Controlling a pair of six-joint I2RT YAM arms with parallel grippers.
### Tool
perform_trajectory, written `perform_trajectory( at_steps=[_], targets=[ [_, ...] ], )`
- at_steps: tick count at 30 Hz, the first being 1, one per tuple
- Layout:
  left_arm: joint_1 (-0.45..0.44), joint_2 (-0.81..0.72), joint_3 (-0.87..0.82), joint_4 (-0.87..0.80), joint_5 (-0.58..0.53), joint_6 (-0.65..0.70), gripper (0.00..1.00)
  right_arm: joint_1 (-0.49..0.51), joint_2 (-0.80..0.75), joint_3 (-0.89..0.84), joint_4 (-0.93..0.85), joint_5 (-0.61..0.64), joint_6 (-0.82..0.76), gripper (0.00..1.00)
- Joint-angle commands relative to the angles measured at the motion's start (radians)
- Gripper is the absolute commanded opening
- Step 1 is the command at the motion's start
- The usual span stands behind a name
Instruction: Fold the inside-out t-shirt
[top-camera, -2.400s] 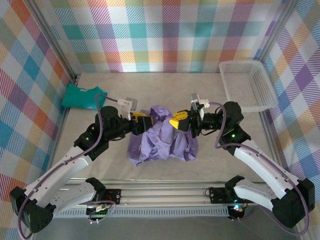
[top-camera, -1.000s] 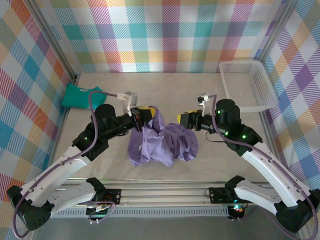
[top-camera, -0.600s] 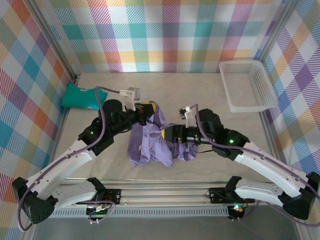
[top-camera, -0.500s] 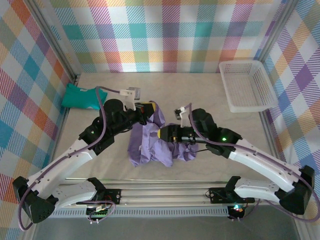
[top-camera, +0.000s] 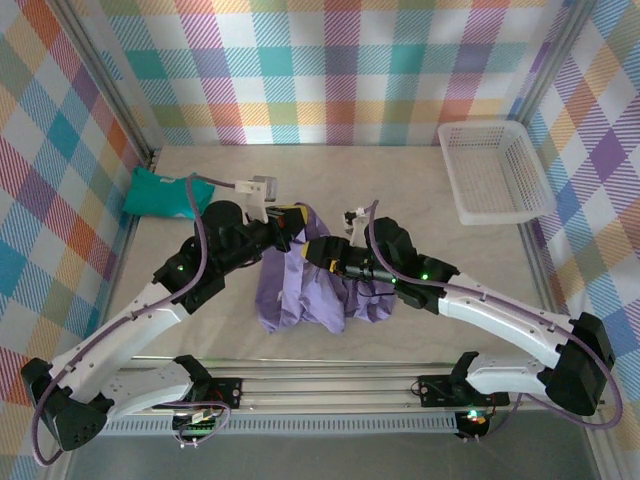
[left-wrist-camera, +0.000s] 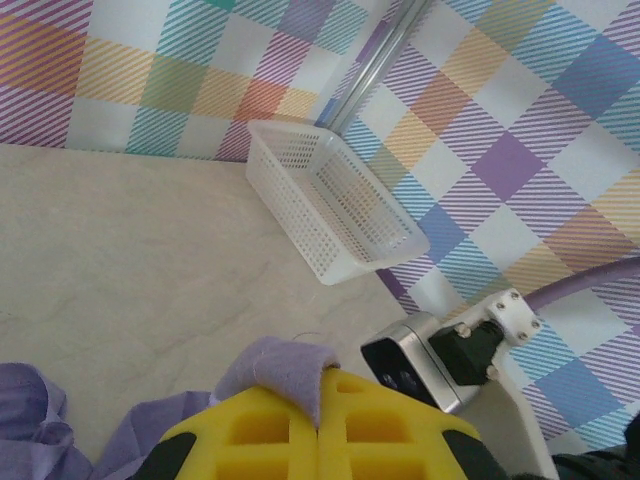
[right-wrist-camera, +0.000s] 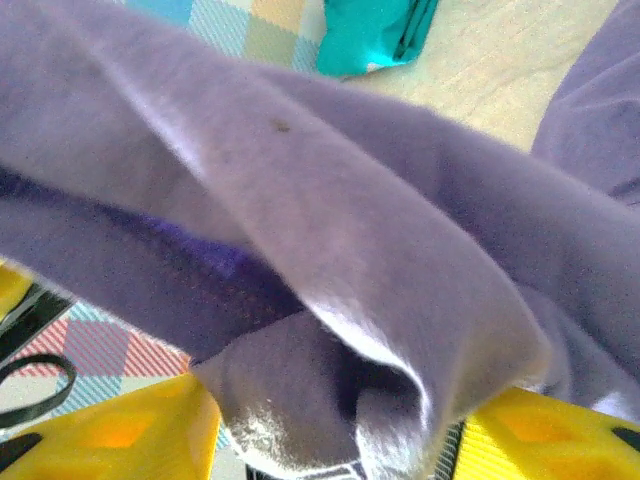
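Note:
The inside-out t-shirt (top-camera: 300, 290) is a crumpled lavender heap at the table's middle, with one part pulled up. My left gripper (top-camera: 290, 222) holds that raised part; in the left wrist view its yellow fingers (left-wrist-camera: 400, 430) are pressed together on a small lavender fold (left-wrist-camera: 280, 368). My right gripper (top-camera: 318, 250) sits right beside it over the shirt. In the right wrist view its two yellow fingers (right-wrist-camera: 120, 435) stand well apart, and a thick hanging fold of the t-shirt (right-wrist-camera: 350, 220) droops between them. I cannot tell whether they touch the cloth.
A folded teal garment (top-camera: 160, 195) lies at the back left. A white mesh basket (top-camera: 495, 172) stands at the back right, also in the left wrist view (left-wrist-camera: 340, 210). Plaid walls close in the table on three sides.
My right arm has swung left across the shirt until its gripper is next to the left one, now among the raised cloth. The left gripper has closed on the cloth and risen a little.

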Motion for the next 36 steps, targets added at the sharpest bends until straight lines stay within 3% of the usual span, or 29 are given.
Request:
perform_trajectory(
  at_steps=[1, 15, 20, 24, 30, 34, 36],
  targets=[
    [-0.012, -0.034, -0.019, 0.037, 0.017, -0.008, 0.00, -0.003, -0.015, -0.026, 0.090, 0.077, 0.071, 0.54],
    [-0.011, -0.059, -0.042, 0.039, 0.021, -0.024, 0.00, -0.037, -0.058, -0.084, 0.210, 0.107, 0.063, 0.59],
    [-0.012, -0.057, -0.042, 0.046, 0.032, -0.026, 0.00, -0.039, -0.056, -0.094, 0.204, 0.110, 0.074, 0.54],
    [-0.014, -0.065, -0.052, 0.058, 0.054, -0.027, 0.00, -0.047, -0.051, -0.093, 0.193, 0.126, 0.074, 0.42],
    [-0.014, -0.107, -0.093, 0.087, 0.083, -0.020, 0.00, -0.090, -0.073, -0.137, 0.261, 0.159, 0.057, 0.12],
    [-0.012, -0.132, -0.123, 0.061, 0.018, -0.052, 0.00, -0.132, -0.109, -0.169, 0.411, 0.096, -0.085, 0.03],
    [-0.010, -0.135, -0.129, 0.034, -0.025, -0.086, 0.00, -0.157, -0.123, -0.167, 0.472, 0.005, -0.198, 0.00]
  ],
)
